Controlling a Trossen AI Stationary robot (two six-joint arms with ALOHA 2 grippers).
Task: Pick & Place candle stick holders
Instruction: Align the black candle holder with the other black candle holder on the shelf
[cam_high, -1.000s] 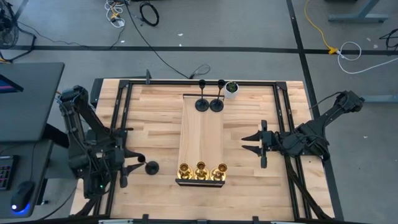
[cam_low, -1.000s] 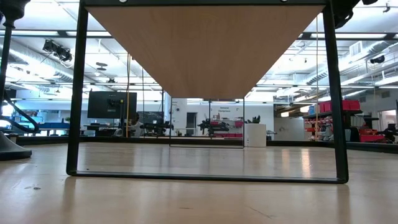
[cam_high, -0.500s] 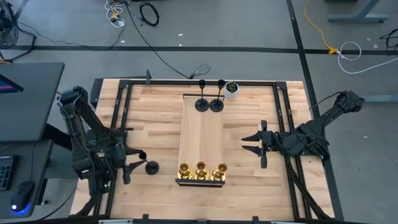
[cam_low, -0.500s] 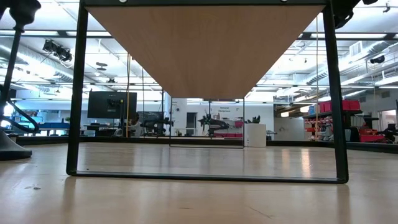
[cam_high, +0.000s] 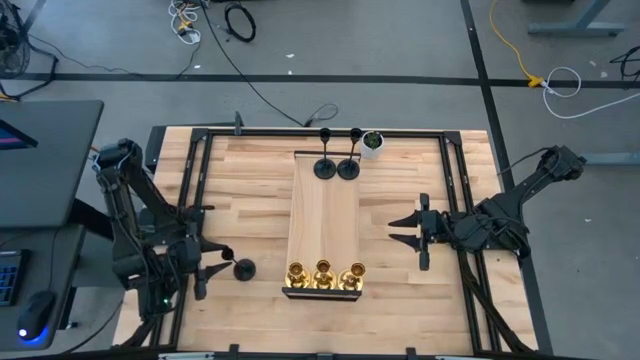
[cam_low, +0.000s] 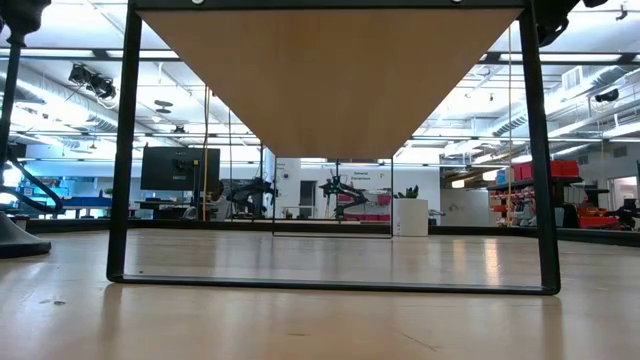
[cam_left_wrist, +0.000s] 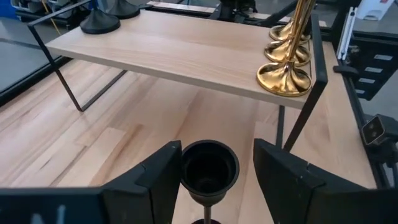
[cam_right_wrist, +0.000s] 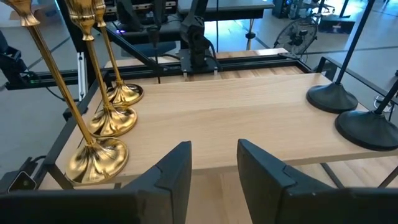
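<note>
A black candle stick holder (cam_high: 243, 268) stands upright on its round base on the table, left of the raised wooden shelf (cam_high: 326, 215). My left gripper (cam_left_wrist: 217, 155) is open, and the holder's cup (cam_left_wrist: 209, 167) stands between its fingers. Three gold holders (cam_high: 323, 275) stand on the shelf's near end and two black holders (cam_high: 336, 167) on its far end. My right gripper (cam_high: 405, 228) is open and empty to the right of the shelf; it faces the shelf in the right wrist view (cam_right_wrist: 214, 168). My left gripper has its fingers level on either side of the black holder's cup (cam_left_wrist: 186, 168), coming from the table's left. The cup's rim lies close against one finger (cam_left_wrist: 166, 171) with a gap to the other. I cannot tell whether it touches. The holder stands on the table.
A small white pot with a green plant (cam_high: 372, 143) stands by the shelf's far right corner. The shelf rests on thin black metal legs (cam_low: 122, 150). A black frame rail (cam_high: 300, 132) runs round the table. Bare wood lies on either side of the shelf.
My left gripper has shifted a little toward the shelf and come back. The black holder's cup leaned with it and has returned upright, while its base stayed in place on the table.
</note>
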